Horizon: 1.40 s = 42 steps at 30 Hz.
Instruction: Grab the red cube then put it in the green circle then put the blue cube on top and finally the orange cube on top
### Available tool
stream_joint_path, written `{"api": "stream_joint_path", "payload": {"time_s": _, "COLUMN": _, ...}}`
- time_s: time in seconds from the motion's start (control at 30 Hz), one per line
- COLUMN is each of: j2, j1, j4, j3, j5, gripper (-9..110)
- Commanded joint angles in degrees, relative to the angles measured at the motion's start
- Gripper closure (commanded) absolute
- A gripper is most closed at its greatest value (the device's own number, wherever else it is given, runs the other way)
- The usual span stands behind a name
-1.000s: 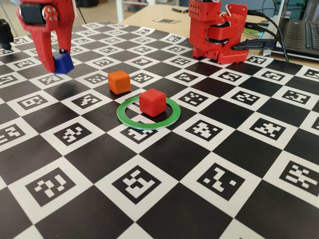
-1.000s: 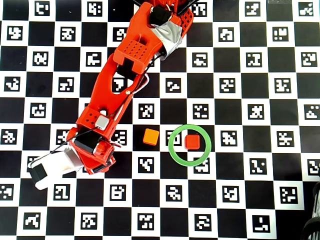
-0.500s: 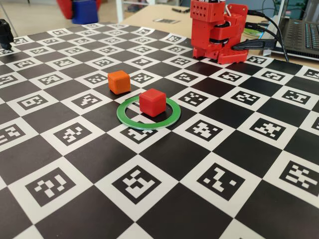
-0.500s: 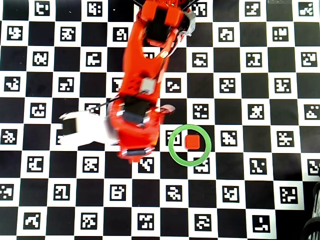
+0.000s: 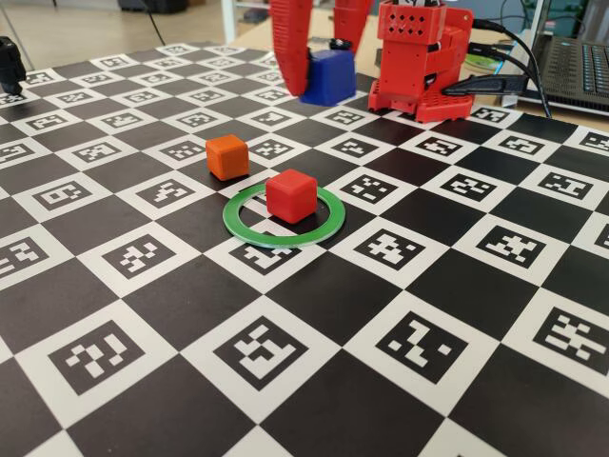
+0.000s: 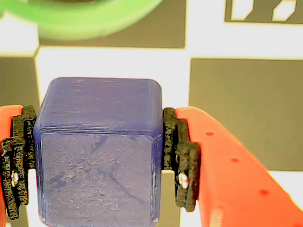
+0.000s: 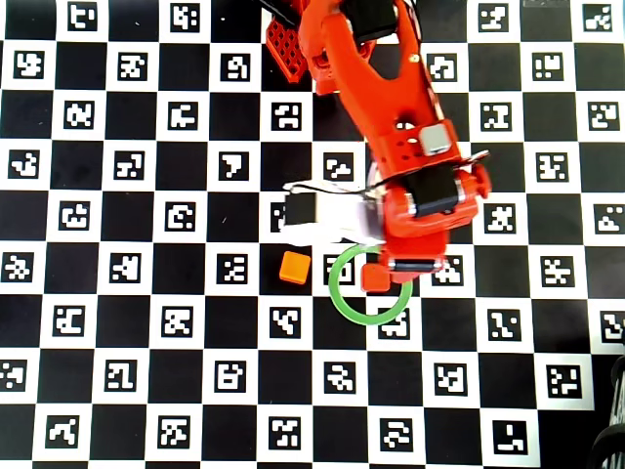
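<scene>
The red cube (image 5: 290,195) sits inside the green circle (image 5: 249,228), a flat ring on the checkered board. To the ring's left in the fixed view stands the orange cube (image 5: 227,156). My gripper (image 5: 322,74) hangs in the air behind them, shut on the blue cube (image 5: 330,77). In the wrist view the blue cube (image 6: 99,156) fills the space between the black pads (image 6: 182,156), with the green circle (image 6: 80,19) blurred at the top. In the overhead view my arm (image 7: 420,195) covers part of the red cube (image 7: 371,280) and the green circle (image 7: 366,315); the orange cube (image 7: 294,267) is clear.
The arm's red base (image 5: 419,67) stands at the back of the board, with cables and a laptop (image 5: 576,67) to its right. A black object (image 5: 9,62) sits at the left edge. The board (image 5: 314,381) carries black and white marker squares.
My arm has swung from the board's left side across to the right, carrying the blue cube. It now hangs over the ring's area instead of beside the orange cube.
</scene>
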State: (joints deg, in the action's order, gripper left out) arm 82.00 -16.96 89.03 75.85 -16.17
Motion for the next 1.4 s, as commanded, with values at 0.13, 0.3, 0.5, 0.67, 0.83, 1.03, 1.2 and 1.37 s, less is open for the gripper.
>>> {"api": "stream_joint_path", "payload": {"time_s": 0.13, "j2": 2.0, "j1": 2.8, "j4": -5.2, "j3": 3.3, "j5": 1.3, "gripper": 92}}
{"api": "stream_joint_path", "payload": {"time_s": 0.3, "j2": 1.1, "j1": 5.4, "j4": -8.3, "j3": 6.7, "j5": 2.5, "gripper": 92}}
{"api": "stream_joint_path", "payload": {"time_s": 0.5, "j2": -0.1, "j1": 6.5, "j4": -10.7, "j3": 8.3, "j5": 3.1, "gripper": 92}}
{"api": "stream_joint_path", "payload": {"time_s": 0.67, "j2": -0.9, "j1": 6.5, "j4": -13.1, "j3": 10.5, "j5": 3.0, "gripper": 92}}
{"api": "stream_joint_path", "payload": {"time_s": 0.83, "j2": -1.4, "j1": 6.4, "j4": -15.3, "j3": 12.4, "j5": 3.2, "gripper": 92}}
{"api": "stream_joint_path", "payload": {"time_s": 1.03, "j2": -2.1, "j1": 6.7, "j4": -15.8, "j3": 12.5, "j5": 3.5, "gripper": 92}}
{"api": "stream_joint_path", "payload": {"time_s": 1.2, "j2": -2.7, "j1": 6.9, "j4": -16.3, "j3": 12.7, "j5": 3.7, "gripper": 92}}
{"api": "stream_joint_path", "payload": {"time_s": 1.37, "j2": -3.0, "j1": 7.0, "j4": -17.1, "j3": 13.3, "j5": 4.1, "gripper": 92}}
